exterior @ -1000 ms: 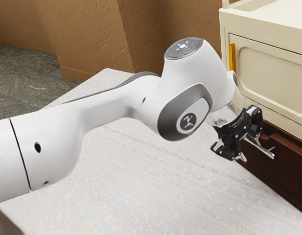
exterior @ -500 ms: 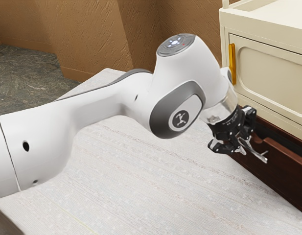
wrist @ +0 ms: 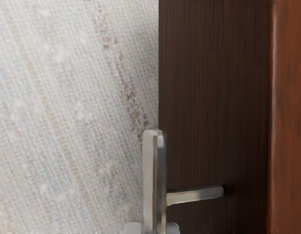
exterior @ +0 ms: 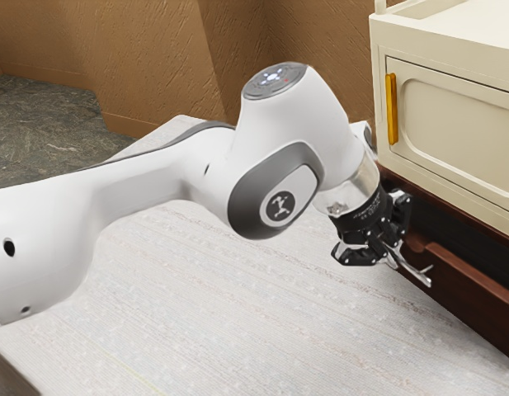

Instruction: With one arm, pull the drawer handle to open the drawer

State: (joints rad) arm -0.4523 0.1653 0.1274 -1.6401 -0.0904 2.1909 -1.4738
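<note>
One tool (exterior: 389, 254): closed on the metal handle (wrist: 154, 180), which is pinched between the two pads (wrist: 133, 228), one on each side of the bar.
Handle: a slim, straight bar, held off the drawer front by a short post (wrist: 195, 195); it is judged rigid and smooth, perhaps a little slippery, and not easily broken.
Place to hold: the bar is best gripped squarely from both sides, clear of the post, so that the pull is not turned into a twist.
Drawer (exterior: 477, 307): dark wood, set low under the cream cabinet (exterior: 456, 136) and partly drawn out, a shadowed gap being visible behind its red-brown rim (exterior: 475, 274).
Weight: probably moderate, mostly borne by the cabinet; some stiffness along the slide should be allowed for.
Next pull: to be kept level and straight away from the cabinet, at a steady pace; if it is skewed, the drawer may bind or the bar may be slipped out of the pads.
Yellow pull (exterior: 392, 109): fixed to the cabinet door above, to be left alone.
Woven surface (exterior: 279, 330): spread beside the drawer, below the arm (exterior: 155, 183).
</note>
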